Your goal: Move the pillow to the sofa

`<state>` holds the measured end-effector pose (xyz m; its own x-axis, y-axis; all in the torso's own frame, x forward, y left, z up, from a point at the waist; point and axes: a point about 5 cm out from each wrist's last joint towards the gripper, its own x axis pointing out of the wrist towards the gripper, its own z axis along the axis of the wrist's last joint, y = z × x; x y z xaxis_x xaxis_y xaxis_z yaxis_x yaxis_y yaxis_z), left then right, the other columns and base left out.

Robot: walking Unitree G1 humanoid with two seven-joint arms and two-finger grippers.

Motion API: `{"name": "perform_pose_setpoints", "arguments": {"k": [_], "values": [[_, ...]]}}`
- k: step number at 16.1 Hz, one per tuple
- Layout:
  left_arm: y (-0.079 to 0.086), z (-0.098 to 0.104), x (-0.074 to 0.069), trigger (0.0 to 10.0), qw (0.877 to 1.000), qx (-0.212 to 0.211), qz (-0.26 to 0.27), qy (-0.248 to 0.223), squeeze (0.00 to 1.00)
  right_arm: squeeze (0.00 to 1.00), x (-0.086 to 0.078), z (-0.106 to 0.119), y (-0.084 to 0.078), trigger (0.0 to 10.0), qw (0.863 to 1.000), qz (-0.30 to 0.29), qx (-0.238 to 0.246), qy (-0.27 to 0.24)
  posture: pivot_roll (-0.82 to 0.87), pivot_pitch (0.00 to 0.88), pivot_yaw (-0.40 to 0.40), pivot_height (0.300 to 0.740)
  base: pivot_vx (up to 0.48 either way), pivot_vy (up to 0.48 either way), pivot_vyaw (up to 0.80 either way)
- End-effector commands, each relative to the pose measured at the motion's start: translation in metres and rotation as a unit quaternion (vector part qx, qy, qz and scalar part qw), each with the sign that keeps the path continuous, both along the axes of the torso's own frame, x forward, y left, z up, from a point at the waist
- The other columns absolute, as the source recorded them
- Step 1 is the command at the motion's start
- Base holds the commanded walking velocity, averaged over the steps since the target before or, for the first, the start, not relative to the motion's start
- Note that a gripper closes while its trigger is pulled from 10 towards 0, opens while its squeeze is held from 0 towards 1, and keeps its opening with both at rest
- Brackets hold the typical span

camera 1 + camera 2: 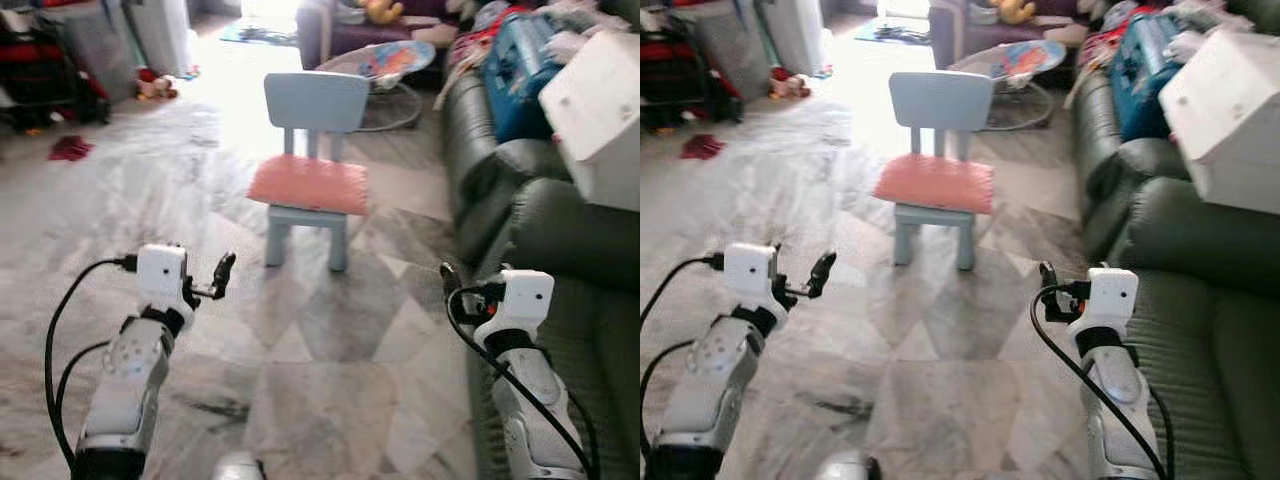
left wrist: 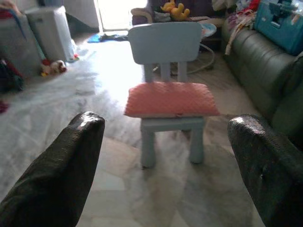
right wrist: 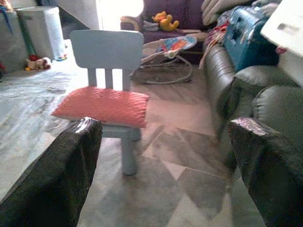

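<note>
Two claws I hold raised, wide open and empty — left claw, right claw beside the sofa edge. Bare marble floor lies ahead. The pillow — pink, textured, flat — covers the blue chair seat.

We've got both silver arms raised forward, the left gripper and the right gripper level with each other, each with its black fingers spread wide apart.
</note>
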<state>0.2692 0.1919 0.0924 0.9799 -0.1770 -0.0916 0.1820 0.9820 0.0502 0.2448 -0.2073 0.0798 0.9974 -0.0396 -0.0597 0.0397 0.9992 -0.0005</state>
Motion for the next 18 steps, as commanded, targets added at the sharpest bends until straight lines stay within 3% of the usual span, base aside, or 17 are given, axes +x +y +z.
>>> {"name": "perform_pose_setpoints", "arguments": {"k": [1, 6, 16, 18], "values": [[0.001, 0.002, 0.004, 10.0, 1.0, 0.008, -0.011, 0.003, 0.0, 0.0, 0.0, 0.001, -0.003, 10.0, 1.0, -0.014, 0.006, -0.006, 0.03, 0.0, 0.036, 0.74, 0.0, 0.0, 0.0], [-0.007, 0.003, 0.015, 10.0, 1.0, 0.004, -0.02, 0.005, 0.0, 0.0, 0.0, 0.0, -0.002, 10.0, 1.0, -0.023, 0.01, -0.01, 0.01, 0.0, 0.05, 0.74, 0.0, 0.0, 0.0], [-0.012, -0.003, 0.006, 10.0, 1.0, -0.005, -0.012, 0.005, 0.0, 0.0, 0.01, 0.006, 0.001, 10.0, 1.0, 0.004, -0.008, -0.017, 0.02, 0.0, 0.001, 0.74, 0.024, 0.444, -0.1], [-0.014, -0.003, 0.006, 10.0, 1.0, 0.0, -0.017, 0.004, 0.0, 0.0, 0.011, 0.007, 0.001, 10.0, 1.0, 0.004, -0.008, -0.018, 0.02, 0.0, 0.002, 0.74, 0.137, 0.0, 0.0]]}}
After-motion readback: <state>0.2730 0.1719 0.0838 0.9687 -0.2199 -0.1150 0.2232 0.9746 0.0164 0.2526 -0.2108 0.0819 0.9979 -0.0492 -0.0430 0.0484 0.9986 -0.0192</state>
